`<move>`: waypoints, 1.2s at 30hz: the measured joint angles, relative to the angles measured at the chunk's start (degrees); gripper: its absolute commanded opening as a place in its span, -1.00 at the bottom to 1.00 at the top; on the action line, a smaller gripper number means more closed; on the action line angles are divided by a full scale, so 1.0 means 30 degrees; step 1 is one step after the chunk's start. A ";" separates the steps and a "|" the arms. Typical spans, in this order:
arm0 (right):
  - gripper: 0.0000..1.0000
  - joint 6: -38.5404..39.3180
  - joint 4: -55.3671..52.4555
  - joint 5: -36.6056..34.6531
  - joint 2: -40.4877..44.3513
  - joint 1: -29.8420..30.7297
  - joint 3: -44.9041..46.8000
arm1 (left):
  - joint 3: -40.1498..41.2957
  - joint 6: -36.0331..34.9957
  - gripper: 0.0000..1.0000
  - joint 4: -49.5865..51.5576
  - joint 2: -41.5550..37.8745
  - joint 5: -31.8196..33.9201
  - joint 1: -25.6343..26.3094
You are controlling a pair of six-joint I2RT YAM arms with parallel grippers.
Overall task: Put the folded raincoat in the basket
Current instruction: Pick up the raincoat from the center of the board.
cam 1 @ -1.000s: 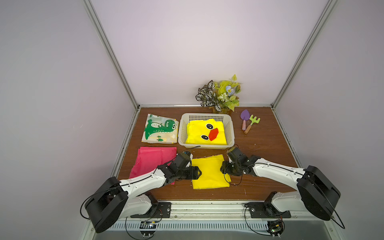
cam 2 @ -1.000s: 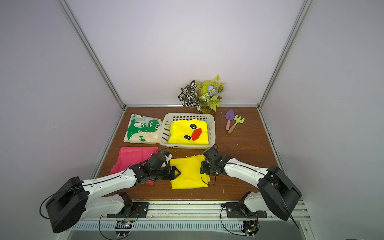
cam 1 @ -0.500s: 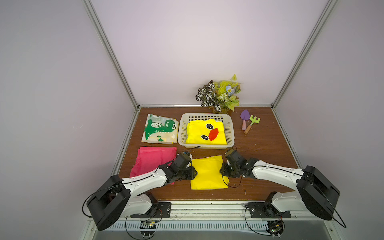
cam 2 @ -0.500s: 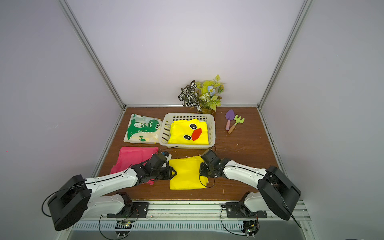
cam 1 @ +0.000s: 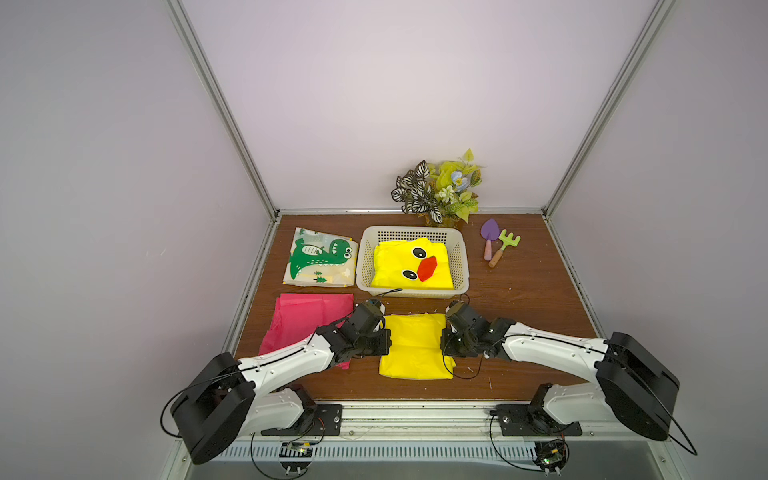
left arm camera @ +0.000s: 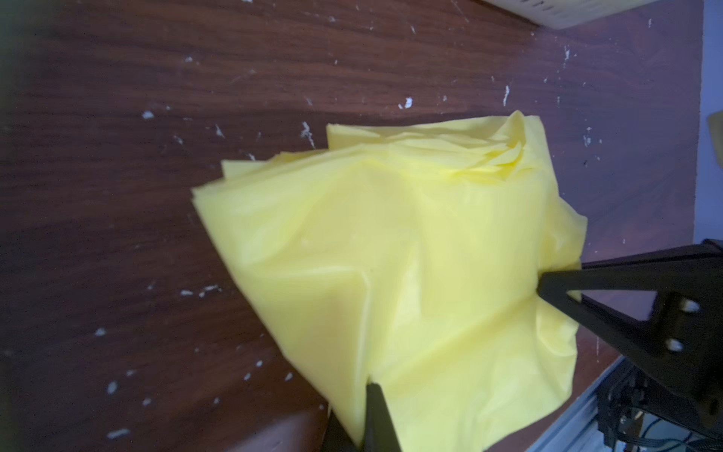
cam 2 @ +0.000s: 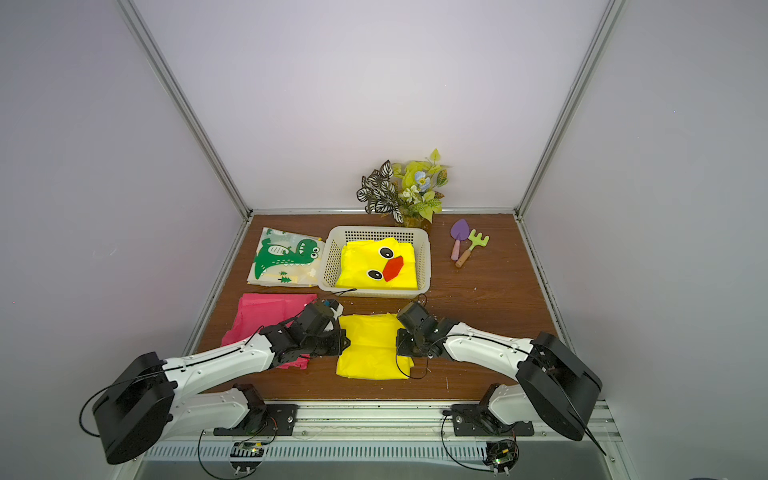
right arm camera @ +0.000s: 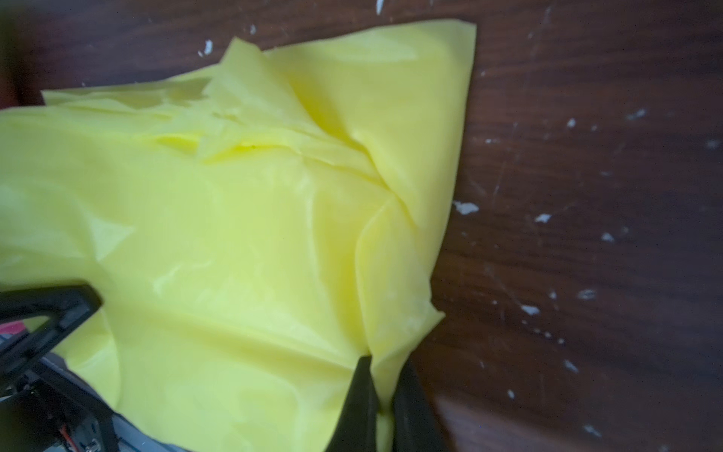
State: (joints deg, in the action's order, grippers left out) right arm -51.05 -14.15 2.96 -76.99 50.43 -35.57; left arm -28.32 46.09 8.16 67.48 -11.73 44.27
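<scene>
Left gripper: lower centre of the frame in both top views, jaws closed on the left edge of the folded raincoat. Your left wrist view shows yellow film pinched between its two black fingers.
Right gripper: just across the sheet, jaws closed on the right edge. The right wrist view shows a fold of film squeezed between the fingers.
Folded raincoat: plain yellow, low in the frame's centre on the table, spanning the gap between your two grippers and rucked near each pinch. I cannot tell whether any of it is off the wood.
Shape: close to square from above; I cannot give you a long axis.
Key relation: the basket sits straight up the frame from the raincoat, near but apart, with a strip of bare wood between them. Its long side runs left to right, parallel to the line joining your grippers.
Nearer arm: neither; both stand about equally far from the near rim.
Basket contents: a duck-face raincoat covers most of the floor, so yours would land on top.
Judgement: the carry goes up the frame, both arms together, clearing the near rim.
Left of frame: pink raincoat left of the left gripper; dinosaur raincoat just beside the basket.
Upper right: toy trowel, toy rake, plant at the back wall.
</scene>
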 measured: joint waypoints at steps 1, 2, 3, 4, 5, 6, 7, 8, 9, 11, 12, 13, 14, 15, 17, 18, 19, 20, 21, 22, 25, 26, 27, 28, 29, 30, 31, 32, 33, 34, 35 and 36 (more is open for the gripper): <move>-1.00 -0.0022 -0.0095 -0.0022 0.0124 0.0029 0.0000 | 0.0000 0.0080 -1.00 0.0022 -0.0357 0.0036 0.0007; -1.00 -0.0080 -0.0160 -0.0029 0.0255 0.0044 0.0000 | 0.0007 0.0138 -1.00 0.0051 -0.0678 0.0073 0.0007; -1.00 -0.0138 -0.0226 -0.0044 0.0430 0.0044 0.0000 | 0.0007 0.0197 -1.00 0.0080 -0.1005 0.0109 0.0007; -1.00 -0.0168 -0.0306 -0.0036 0.0627 0.0051 0.0000 | 0.0007 0.0255 -1.00 0.0117 -0.1268 0.0138 0.0007; -1.00 -0.0211 -0.0372 -0.0044 0.0845 0.0073 0.0000 | 0.0007 0.0299 -1.00 0.0182 -0.1443 0.0153 0.0007; -1.00 -0.0270 -0.0444 -0.0044 0.1107 0.0080 0.0000 | 0.0007 0.0350 -1.00 0.0291 -0.1603 0.0168 0.0007; -1.00 -0.0299 -0.0525 -0.0036 0.1377 0.0087 0.0000 | 0.0007 0.0401 -1.00 0.0415 -0.1727 0.0175 0.0007; -1.00 -0.0328 -0.0590 -0.0036 0.1596 0.0109 0.0000 | 0.0007 0.0437 -1.00 0.0510 -0.1821 0.0182 0.0007; -1.00 -0.0379 -0.0663 -0.0044 0.1887 0.0153 0.0000 | 0.0007 0.0510 -1.00 0.0648 -0.1945 0.0197 0.0007; -1.00 -0.0503 -0.0787 -0.0036 0.2390 0.0175 0.0000 | 0.0007 0.0663 -1.00 0.0918 -0.2244 0.0211 0.0007; -1.00 -0.0568 -0.0889 -0.0036 0.2718 0.0204 0.0000 | 0.0007 0.0736 -1.00 0.1027 -0.2455 0.0219 0.0007; -1.00 -0.0634 -0.0984 -0.0036 0.3045 0.0211 0.0000 | 0.0007 0.0801 -1.00 0.1158 -0.2703 0.0219 0.0007; -1.00 -0.0670 -0.1078 -0.0036 0.3300 0.0233 0.0000 | 0.0007 0.0867 -1.00 0.1275 -0.2936 0.0219 0.0007; -1.00 -0.0787 -0.1195 -0.0036 0.3636 0.0277 0.0000 | 0.0000 0.0954 -1.00 0.1392 -0.3206 0.0219 0.0007; -1.00 -0.1005 -0.1399 -0.0036 0.4277 0.0299 -0.0007 | -0.0007 0.1086 -1.00 0.1668 -0.3679 0.0233 0.0007; -1.00 -0.1144 -0.1545 -0.0029 0.4590 0.0313 -0.0051 | -0.0022 0.1151 -1.00 0.1814 -0.3912 0.0248 0.0007; -1.00 -0.1297 -0.1719 -0.0029 0.4889 0.0313 -0.0131 | -0.0051 0.1188 -1.00 0.1960 -0.4116 0.0270 0.0007; -1.00 -0.1428 -0.1843 -0.0029 0.5158 0.0313 -0.0219 | -0.0124 0.1231 -1.00 0.2098 -0.4277 0.0291 0.0015; -1.00 -0.1566 -0.2004 -0.0029 0.5464 0.0313 -0.0328 | -0.0277 0.1275 -1.00 0.2280 -0.4422 0.0313 0.0022; -1.00 -0.1698 -0.2193 -0.0029 0.5763 0.0313 -0.0474 | -0.0466 0.1319 -1.00 0.2433 -0.4539 0.0357 0.0022; -1.00 -0.1996 -0.2776 -0.0073 0.6317 0.0313 -0.1005 | -0.1166 0.1508 -1.00 0.2922 -0.4736 0.0503 0.0022; -1.00 -0.2011 -0.2987 -0.0117 0.6419 0.0313 -0.1224 | -0.1370 0.1537 -1.00 0.3016 -0.4758 0.0539 0.0022; -1.00 -0.2011 -0.3264 -0.0204 0.6477 0.0313 -0.1494 | -0.1588 0.1581 -1.00 0.3162 -0.4787 0.0590 0.0022; -1.00 -0.2018 -0.3512 -0.0313 0.6506 0.0313 -0.1770 | -0.1778 0.1603 -1.00 0.3315 -0.4838 0.0648 0.0022; -1.00 -0.2011 -0.3730 -0.0386 0.6513 0.0313 -0.2040 | -0.1938 0.1610 -1.00 0.3432 -0.4867 0.0714 0.0022; -1.00 -0.2011 -0.3971 -0.0437 0.6513 0.0313 -0.2339 | -0.2157 0.1617 -1.00 0.3592 -0.4903 0.0838 0.0022; -1.00 -0.2004 -0.4189 -0.0488 0.6506 0.0313 -0.2645 | -0.2382 0.1625 -1.00 0.3789 -0.4940 0.0976 0.0022; -1.00 -0.2004 -0.4350 -0.0525 0.6513 0.0313 -0.2907 | -0.2565 0.1617 -1.00 0.3920 -0.4969 0.1078 0.0022; -1.00 -0.2004 -0.4503 -0.0583 0.6521 0.0313 -0.3191 | -0.2805 0.1617 -1.00 0.4087 -0.4998 0.1209 0.0022; -1.00 -0.2004 -0.4597 -0.0670 0.6521 0.0313 -0.3446 | -0.3053 0.1625 -1.00 0.4218 -0.5013 0.1370 0.0022; -1.00 -0.2004 -0.4641 -0.0794 0.6528 0.0313 -0.3665 | -0.3279 0.1617 -1.00 0.4306 -0.5005 0.1486 0.0022; -1.00 -0.2004 -0.4656 -0.0903 0.6528 0.0313 -0.3898 | -0.3526 0.1617 -1.00 0.4393 -0.4991 0.1581 0.0022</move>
State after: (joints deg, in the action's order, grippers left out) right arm -57.06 -28.12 0.25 -57.41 51.37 -47.27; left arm -38.89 50.94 21.34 52.51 -6.98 44.34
